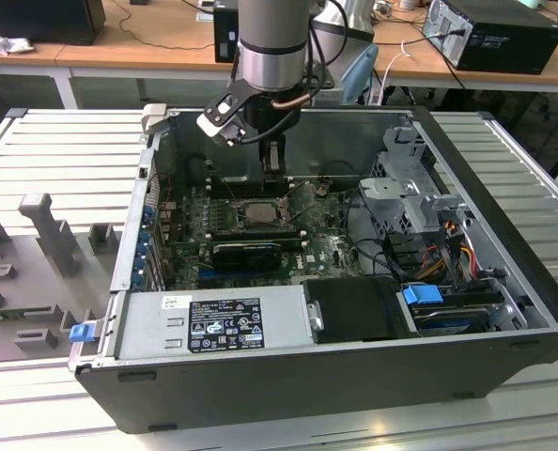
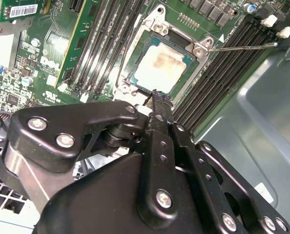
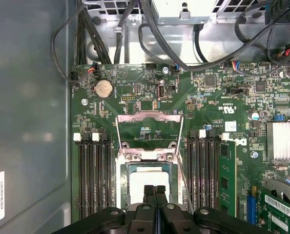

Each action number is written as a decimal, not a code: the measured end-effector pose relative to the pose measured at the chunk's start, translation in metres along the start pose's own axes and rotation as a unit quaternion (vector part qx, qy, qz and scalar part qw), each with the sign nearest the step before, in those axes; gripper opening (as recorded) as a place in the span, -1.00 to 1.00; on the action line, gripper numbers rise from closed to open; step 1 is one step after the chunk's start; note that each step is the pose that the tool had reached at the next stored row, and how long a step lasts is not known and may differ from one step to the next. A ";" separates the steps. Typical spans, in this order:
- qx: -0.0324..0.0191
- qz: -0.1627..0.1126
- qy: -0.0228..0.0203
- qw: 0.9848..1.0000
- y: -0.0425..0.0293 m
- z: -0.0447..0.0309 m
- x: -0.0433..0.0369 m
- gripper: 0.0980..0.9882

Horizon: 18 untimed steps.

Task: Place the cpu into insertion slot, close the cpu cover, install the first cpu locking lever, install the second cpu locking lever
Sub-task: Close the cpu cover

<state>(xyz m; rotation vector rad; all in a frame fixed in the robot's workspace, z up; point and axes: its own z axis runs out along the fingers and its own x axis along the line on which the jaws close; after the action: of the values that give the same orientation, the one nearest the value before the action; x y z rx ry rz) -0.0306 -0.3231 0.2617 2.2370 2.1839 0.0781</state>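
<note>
The cpu (image 2: 159, 68), a pale silver square, lies flat in the insertion slot (image 2: 133, 54) on the green motherboard; it also shows in the first wrist view (image 3: 146, 179) and in the exterior view (image 1: 258, 212). The cpu cover (image 3: 149, 117) stands raised on its hinge at one edge of the slot, with the board visible through its cut-out centre. My gripper (image 3: 155, 190) hangs just above the near edge of the cpu, its black fingertips pressed together with nothing between them. A thin locking lever (image 2: 242, 47) sticks out free beside the slot.
Long black memory slots (image 3: 92, 175) flank the socket on both sides. A green card (image 3: 227, 178) stands in one of them. Black cables (image 3: 150, 34) cross the board's far end. The grey case wall (image 3: 28, 112) runs close along one side. A power supply (image 1: 213, 324) sits at the case front.
</note>
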 end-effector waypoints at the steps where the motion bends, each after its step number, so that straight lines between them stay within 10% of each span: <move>1: 0.000 0.000 0.000 1.000 0.0000 -0.0005 0.0001 -0.98; 18: 0.000 0.000 0.000 1.000 0.0009 -0.0213 0.0025 -0.98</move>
<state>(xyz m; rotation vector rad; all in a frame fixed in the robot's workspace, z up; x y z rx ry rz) -0.0306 -0.3211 0.2831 2.2370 2.1839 0.0781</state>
